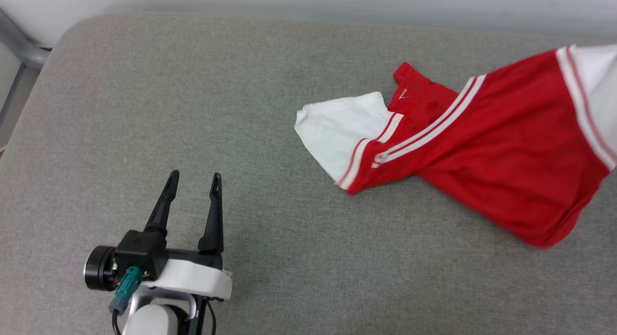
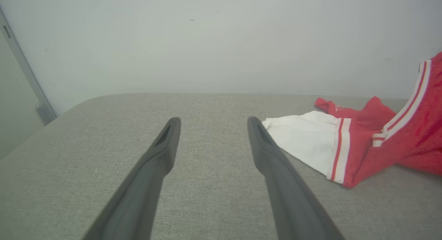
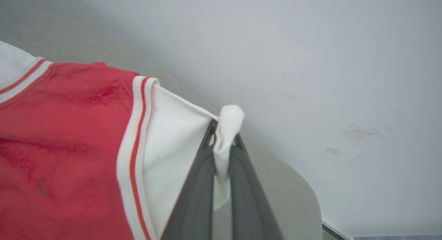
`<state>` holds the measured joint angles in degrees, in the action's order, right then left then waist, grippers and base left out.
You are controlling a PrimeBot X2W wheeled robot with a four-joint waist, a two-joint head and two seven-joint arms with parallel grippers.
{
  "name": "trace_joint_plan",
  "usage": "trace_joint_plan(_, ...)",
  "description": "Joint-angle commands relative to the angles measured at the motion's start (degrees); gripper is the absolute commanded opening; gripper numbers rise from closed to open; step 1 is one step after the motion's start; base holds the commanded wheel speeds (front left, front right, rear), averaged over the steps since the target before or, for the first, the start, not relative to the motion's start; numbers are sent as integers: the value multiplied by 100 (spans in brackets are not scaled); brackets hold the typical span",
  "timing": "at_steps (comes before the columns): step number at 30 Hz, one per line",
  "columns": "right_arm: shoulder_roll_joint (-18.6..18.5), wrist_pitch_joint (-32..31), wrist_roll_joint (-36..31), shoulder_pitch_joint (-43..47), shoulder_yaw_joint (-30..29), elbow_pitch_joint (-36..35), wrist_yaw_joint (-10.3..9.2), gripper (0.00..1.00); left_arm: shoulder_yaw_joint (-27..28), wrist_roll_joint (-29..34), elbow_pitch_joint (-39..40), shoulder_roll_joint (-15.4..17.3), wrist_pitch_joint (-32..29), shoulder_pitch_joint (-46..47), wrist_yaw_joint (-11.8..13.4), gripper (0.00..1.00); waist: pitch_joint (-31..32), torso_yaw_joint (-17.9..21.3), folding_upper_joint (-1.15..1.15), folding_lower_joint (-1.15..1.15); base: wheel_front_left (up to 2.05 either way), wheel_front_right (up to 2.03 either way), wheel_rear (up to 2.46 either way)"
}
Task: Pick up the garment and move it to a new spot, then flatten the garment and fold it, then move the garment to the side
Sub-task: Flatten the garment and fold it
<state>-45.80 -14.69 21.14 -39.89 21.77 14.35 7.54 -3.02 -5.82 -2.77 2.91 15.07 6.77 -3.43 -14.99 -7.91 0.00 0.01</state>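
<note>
The right end effector [image 3: 224, 133] is clamped on a small bunched fold of one white sleeve [image 3: 172, 140] of the garment [image 1: 487, 152]. That side appears raised off the grey surface [image 1: 241, 108]. The other white sleeve [image 1: 337, 130] and the lower red body rest on the surface. The left end effector [image 1: 194, 177] has its fingers apart, is empty, and sits well apart from the garment.

Risks:
- The pinch is small. Drag from the trailing cloth on the textured surface may pull the sleeve free.
- Lifting from a single point may twist or bunch the garment, which would complicate flattening.
</note>
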Motion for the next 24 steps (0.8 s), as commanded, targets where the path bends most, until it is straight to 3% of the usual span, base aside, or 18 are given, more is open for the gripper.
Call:
trace_joint_plan(1,-63,132,-100,-114,-82,-2,-10,0,35,-6,3,-5,15,-63,33,100,60,37,0,-1,0,0,0)
trace_joint_plan(6,19,633,-488,-58,-471,-128,-10,0,78,-5,23,-5,15,-181,67,100,273,200,0,-1,0,0,0)
trace_joint_plan(12,249,941,-772,973,-1051,-445,-10,0,67,-40,0,-5,15,-339,111,100,541,460,0,-1,0,0,0)
trace_joint_plan(17,720,1082,-836,2537,-1926,-562,-10,0,61,-44,-20,-4,15,-469,131,100,714,638,0,-1,0,0,0)
trace_joint_plan(24,1663,1207,-712,4284,-2836,-585,-10,0,57,7,-29,-5,15,-571,107,100,812,806,0,-1,0,0,0)
